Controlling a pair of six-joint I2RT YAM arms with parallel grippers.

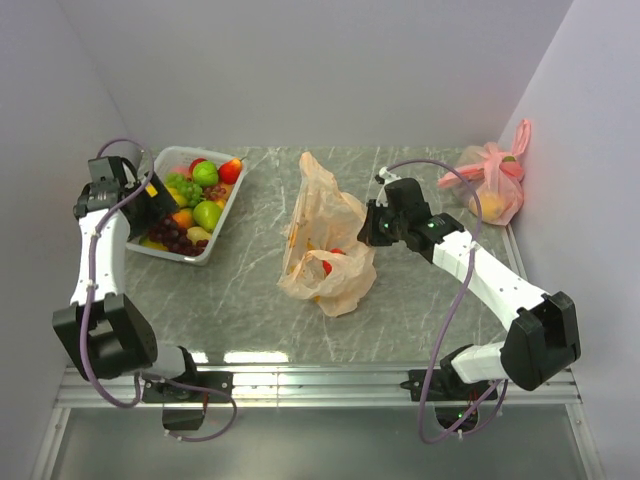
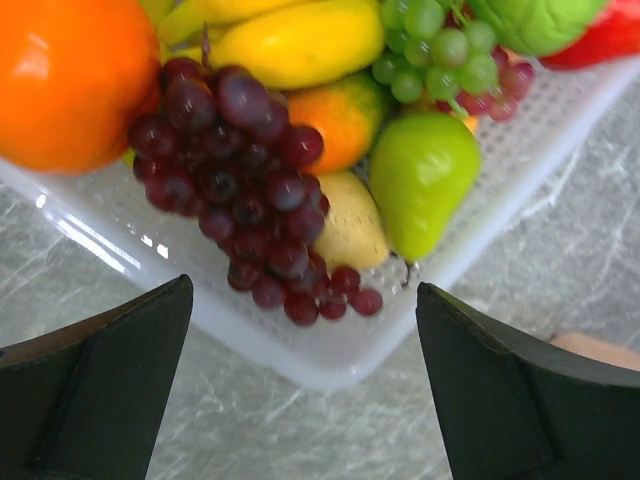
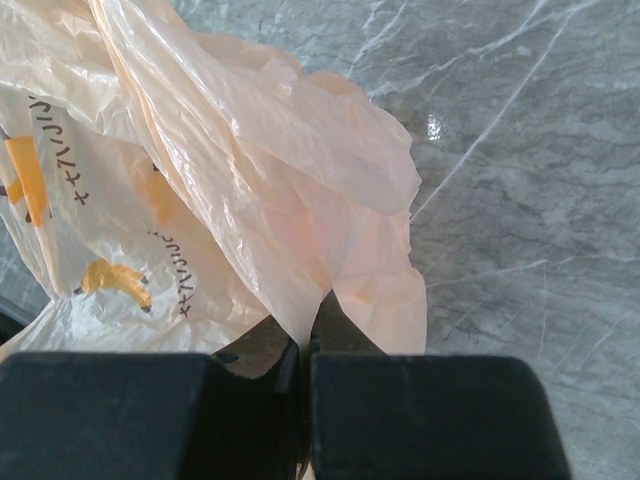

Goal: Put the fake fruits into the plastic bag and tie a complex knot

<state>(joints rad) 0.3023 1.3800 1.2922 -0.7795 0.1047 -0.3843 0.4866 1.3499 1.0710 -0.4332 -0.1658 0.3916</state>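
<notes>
Our left arm (image 1: pixel 95 265) and right arm (image 1: pixel 495 280) share white link shells and black joint housings, each trailed by a lilac cable (image 1: pixel 447 320). Green lights (image 1: pixel 432 226) dot the right wrist. The left end effector (image 2: pixel 305 390) has matte black, wedge-shaped fingers (image 2: pixel 100 400).

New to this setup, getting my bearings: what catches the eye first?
The peach plastic bag mid-table, pinched by the shut right gripper. At far left, bright fake fruits fill a white tray, the open left gripper over them. A pink tied bag sits far right.

Bare table (image 1: pixel 258 215) (marbled) separates basket (image 1: pixel 222 222) from plastic bag (image 1: pixel 330 215).
</notes>
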